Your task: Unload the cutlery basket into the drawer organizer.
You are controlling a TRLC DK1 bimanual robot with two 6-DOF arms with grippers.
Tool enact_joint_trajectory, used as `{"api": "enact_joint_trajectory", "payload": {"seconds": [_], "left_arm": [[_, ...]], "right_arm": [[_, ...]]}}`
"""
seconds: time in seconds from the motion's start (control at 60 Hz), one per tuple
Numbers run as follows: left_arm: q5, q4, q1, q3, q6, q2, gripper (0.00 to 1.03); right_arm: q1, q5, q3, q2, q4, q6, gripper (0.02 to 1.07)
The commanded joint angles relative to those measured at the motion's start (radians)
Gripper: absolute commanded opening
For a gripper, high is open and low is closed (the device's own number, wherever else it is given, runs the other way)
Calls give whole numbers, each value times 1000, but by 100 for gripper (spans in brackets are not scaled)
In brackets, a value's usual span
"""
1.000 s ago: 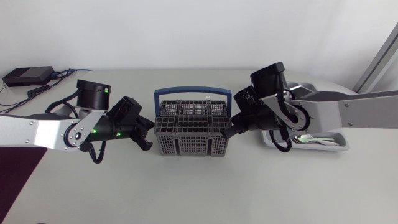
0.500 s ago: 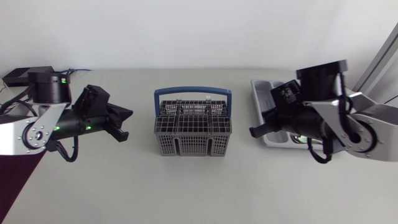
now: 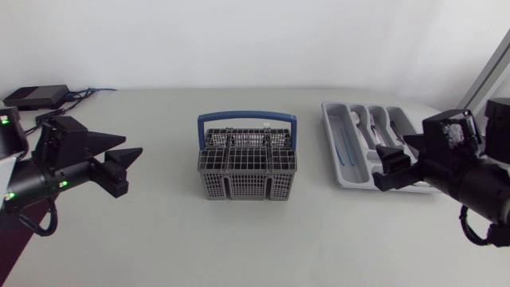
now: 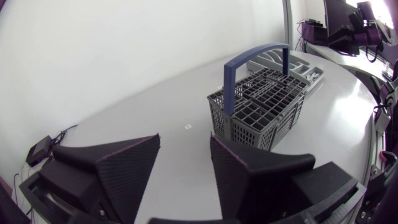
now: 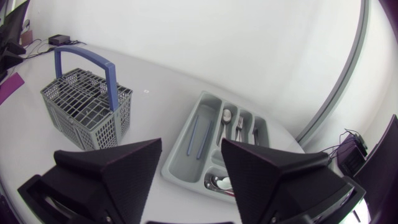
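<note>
The grey cutlery basket (image 3: 247,169) with a blue handle (image 3: 247,118) stands upright mid-table; no cutlery shows sticking out of it. The grey drawer organizer (image 3: 338,163) lies to its right with spoons, forks and blue-handled pieces (image 5: 200,134) in its compartments. My left gripper (image 3: 131,153) hangs open and empty well left of the basket, pointing toward it. In the left wrist view the basket (image 4: 258,109) is ahead of the open left gripper (image 4: 185,146). My right gripper (image 3: 384,169) is open and empty over the organizer's front right part. Beyond the open right gripper (image 5: 191,149) lie the organizer (image 5: 180,163) and basket (image 5: 87,109).
A black box (image 3: 36,96) with cables sits at the table's back left corner. A dark purple mat (image 3: 24,227) covers the front left edge. Bare table lies on both sides of the basket and in front of it.
Both arms have drawn back from the basket's sides toward the table's edges. Both grippers, shut a second ago, have opened.
</note>
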Motion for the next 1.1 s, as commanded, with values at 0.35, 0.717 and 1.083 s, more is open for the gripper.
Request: {"api": "enact_joint_trajectory", "payload": {"seconds": [0.35,0.717,1.083], "left_arm": [[39,-85,155,-89,-20,-225,99],[61,-68,198,-130,-90,-334,99],[81,22,191,-186,-155,-380,99]], "right_arm": [[-104,4,-97,-209,-51,-87,103],[-138,10,-142,-332,-39,-131,103],[-169,15,-223,-452,7,-139,103]]}}
